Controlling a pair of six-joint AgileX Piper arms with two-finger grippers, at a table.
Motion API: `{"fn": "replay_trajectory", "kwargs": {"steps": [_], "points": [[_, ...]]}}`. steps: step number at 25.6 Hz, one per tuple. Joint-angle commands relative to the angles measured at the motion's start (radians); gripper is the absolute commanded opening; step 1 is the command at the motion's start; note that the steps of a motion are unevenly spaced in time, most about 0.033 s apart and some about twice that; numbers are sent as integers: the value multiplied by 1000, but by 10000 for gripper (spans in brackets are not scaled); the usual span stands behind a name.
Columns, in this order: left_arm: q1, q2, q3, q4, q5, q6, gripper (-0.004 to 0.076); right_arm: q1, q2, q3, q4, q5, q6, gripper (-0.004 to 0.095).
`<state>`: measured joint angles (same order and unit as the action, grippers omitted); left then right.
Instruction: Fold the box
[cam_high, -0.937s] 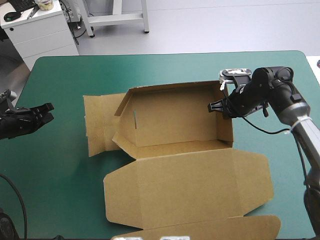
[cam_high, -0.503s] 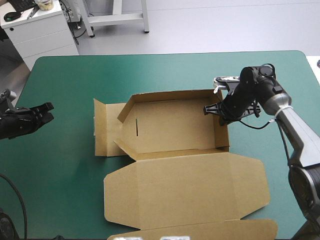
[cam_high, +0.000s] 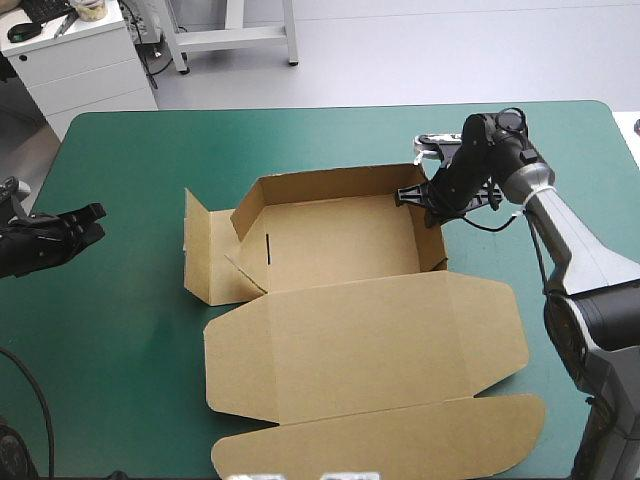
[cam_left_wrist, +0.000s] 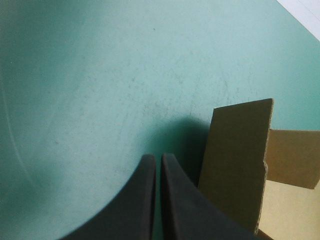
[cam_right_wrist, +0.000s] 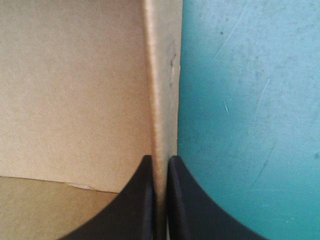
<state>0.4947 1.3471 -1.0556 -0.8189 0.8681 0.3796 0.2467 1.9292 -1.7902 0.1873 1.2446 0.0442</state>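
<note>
In the high view, the box was seen near the middle of the teal-green cover. It was set up as an open tray with its walls raised, and its lid was laid flat on the near side of the tray. A loose end flap was stood up at the box's left end. The right gripper was clamped on the top of the box's right end wall, about midway along it. Its black fingers were drawn all but together with the brown board pinched between them. The left gripper was held well apart from the box, out beyond its left end, with nothing in its grasp.

In the left wrist view, the two black fingers were pressed together into one point, and nothing was caught between them. The box's upright end flap was seen just ahead and to one side, over bare cover.

In the right wrist view, the box's wall was seen edge-on, gripped between the nearly closed fingers. The tray's inside was seen on one side of the wall and the cover on the other.
</note>
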Motion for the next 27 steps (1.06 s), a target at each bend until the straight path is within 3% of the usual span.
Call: {"fn": "replay_trajectory", "kwargs": {"steps": [1,6,9,11,13,27], "points": [[1,-33,-24,-50,-33,-6,14,-5,-36,-37,20,-3,-19,14],[1,-33,-24,-49,-39,-6,14,-5,-28,-37,27,8,-31,93],[1,-33,-24,-27,-39,-6,14,-5,-31,-37,61,8,-25,389],[1,-33,-24,-17,-39,-6,14,-5,-39,-40,61,8,-25,693],[1,-33,-24,-17,-39,-6,14,-5,-42,-57,58,8,-25,857],[1,-33,-24,-9,-41,-36,14,13,-223,-82,-17,9,31,877]]}}
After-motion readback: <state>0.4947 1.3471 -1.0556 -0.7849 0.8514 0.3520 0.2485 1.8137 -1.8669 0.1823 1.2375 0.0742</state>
